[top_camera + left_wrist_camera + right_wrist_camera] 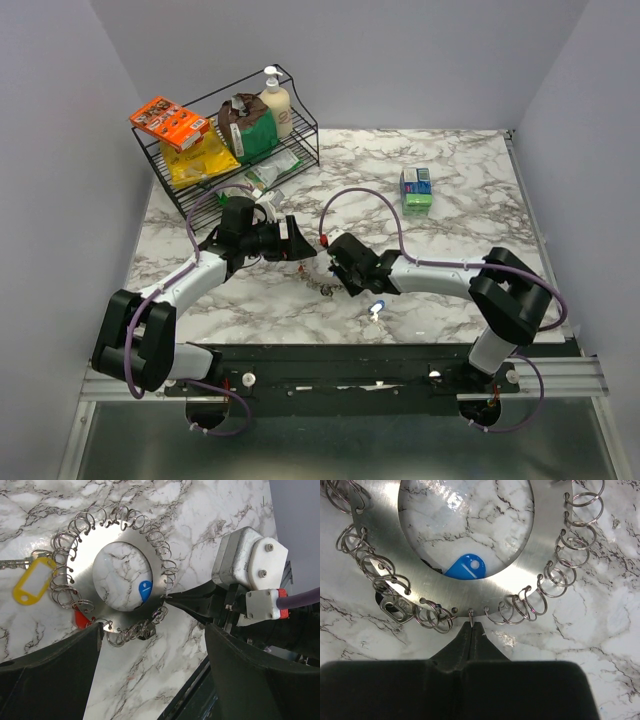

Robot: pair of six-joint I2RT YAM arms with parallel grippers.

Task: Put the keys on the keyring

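Note:
The keyring [122,540] is a flat silver disc with a wide central hole and several small split rings round its rim. My right gripper [471,625] is shut on one small ring at the rim of the keyring [470,597] and holds it edge-on; its fingers [192,602] also show in the left wrist view. A yellow-tagged key [31,581] and a red-tagged key [80,618] hang at the rim. The blue-and-white key [376,310] lies on the table clear of the disc, and another blue tag shows through the hole [465,567]. My left gripper [152,640] is open and empty just short of the disc.
A black wire rack [165,170] with snack packs and a lotion bottle [276,100] stands at the back left. A small green-and-blue box [416,190] sits at the back right. The marble table's front edge [350,345] lies some way from both grippers.

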